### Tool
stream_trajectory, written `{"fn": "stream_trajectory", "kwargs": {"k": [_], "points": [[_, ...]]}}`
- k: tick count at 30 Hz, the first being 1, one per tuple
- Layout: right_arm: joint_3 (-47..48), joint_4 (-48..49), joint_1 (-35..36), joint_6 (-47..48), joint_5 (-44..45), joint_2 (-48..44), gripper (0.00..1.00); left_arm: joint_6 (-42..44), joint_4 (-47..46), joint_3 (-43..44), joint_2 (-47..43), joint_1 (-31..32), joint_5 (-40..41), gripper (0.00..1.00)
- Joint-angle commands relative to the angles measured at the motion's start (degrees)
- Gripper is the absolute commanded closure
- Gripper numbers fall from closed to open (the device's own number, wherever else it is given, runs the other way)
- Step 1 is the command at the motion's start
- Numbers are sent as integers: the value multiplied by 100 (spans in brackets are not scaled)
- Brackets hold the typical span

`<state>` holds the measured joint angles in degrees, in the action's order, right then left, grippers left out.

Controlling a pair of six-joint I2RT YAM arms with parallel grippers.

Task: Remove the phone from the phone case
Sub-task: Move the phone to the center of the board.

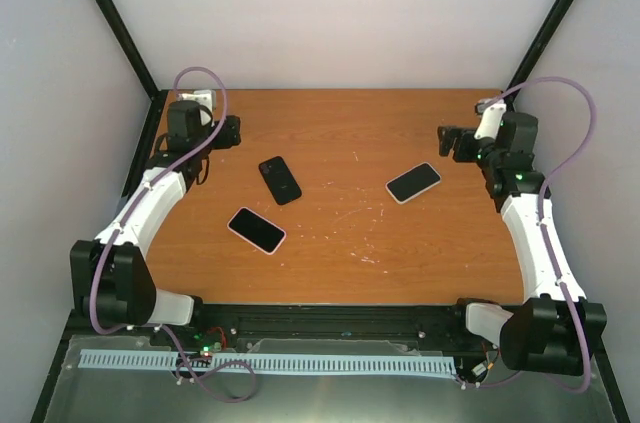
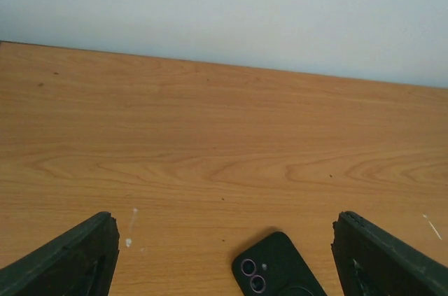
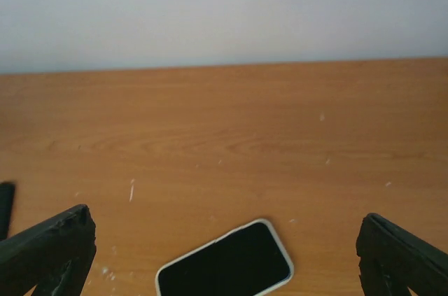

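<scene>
Top external view: three phones are lying apart on the worktop (image 1: 340, 123).
black-cased phone (image 1: 280, 180): is lying back up, lenses showing, at 9 o'clock from the worktop's centre.
left white-cased phone (image 1: 256, 230): is lying screen up at 8 o'clock.
right white-cased phone (image 1: 413, 182): is lying screen up at 3 o'clock.
left gripper (image 1: 233, 131): is holding nothing, jaws spread wide, at 10 o'clock from the black-cased phone.
right gripper (image 1: 445, 140): is gripping nothing, spread wide, at 1 o'clock from the right white-cased phone.
</scene>
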<state>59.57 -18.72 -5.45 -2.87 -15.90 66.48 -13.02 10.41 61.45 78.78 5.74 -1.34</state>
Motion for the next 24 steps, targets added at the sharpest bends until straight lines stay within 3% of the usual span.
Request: {"fn": "stream_trajectory", "kwargs": {"k": [1, 5, 8, 11, 14, 19, 24], "points": [[-380, 284, 169, -50, -433, -149, 0, -204, -510, -159, -153, -110, -959, 17], [-729, 384, 268, 177, -735, -142, 0, 2, -499, -165, -67, 246, -1025, 15], [-741, 252, 320, 343, -377, -81, 0, 124, -376, 7, 96, 725, -985, 8], [-278, -397, 235, 501, -244, 182, 0, 226, 12, 397, 417, 1319, -987, 3], [-95, -707, -214, 431, -841, 321, 0, 323, 363, 808, 780, 2045, -811, 1], [-503, -601, -452, 622, -1044, 207, 0, 231, 919, 1645, 1599, 3032, -1065, 1], [-672, -531, -555, 644, -1138, 196, 0, 231, 1334, 2407, 2580, 3554, -1404, 1]]}}
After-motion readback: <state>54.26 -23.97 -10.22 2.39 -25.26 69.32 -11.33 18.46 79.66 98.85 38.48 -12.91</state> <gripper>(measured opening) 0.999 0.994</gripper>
